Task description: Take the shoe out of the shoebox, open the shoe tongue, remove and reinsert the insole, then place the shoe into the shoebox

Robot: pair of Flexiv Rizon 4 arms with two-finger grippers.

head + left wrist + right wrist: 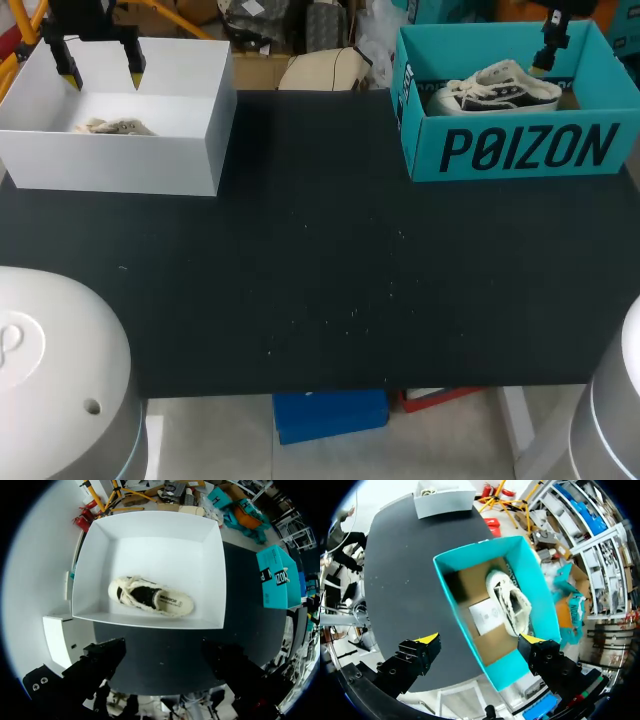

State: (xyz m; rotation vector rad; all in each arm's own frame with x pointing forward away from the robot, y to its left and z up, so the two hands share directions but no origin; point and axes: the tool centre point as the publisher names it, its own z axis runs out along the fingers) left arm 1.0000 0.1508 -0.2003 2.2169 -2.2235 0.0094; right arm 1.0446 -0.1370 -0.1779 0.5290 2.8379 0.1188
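Listing containers first: white box (150, 165), lidless, at the counter's (320, 280) far left corner. It holds one cream shoe (115, 127) with a dark upper and cream laces, lying along the box floor nearer the front wall and touching no wall.

Teal box (520, 150), lidless, at the far right corner, with a brown floor. It holds one laced shoe (495, 90), white with black panels, lying along a long wall. A white card (487, 616) lies flat beside it.

Both boxes stand along the far edge, well apart, with a broad stretch of black counter between them and out to the near edge.

Left tool (103, 72) hangs above the white box, fingers spread wide, gripping nothing and clear of the rim. Right tool (480, 641) hangs above the teal box, fingers also spread wide, gripping nothing, with the laced shoe ahead of it.
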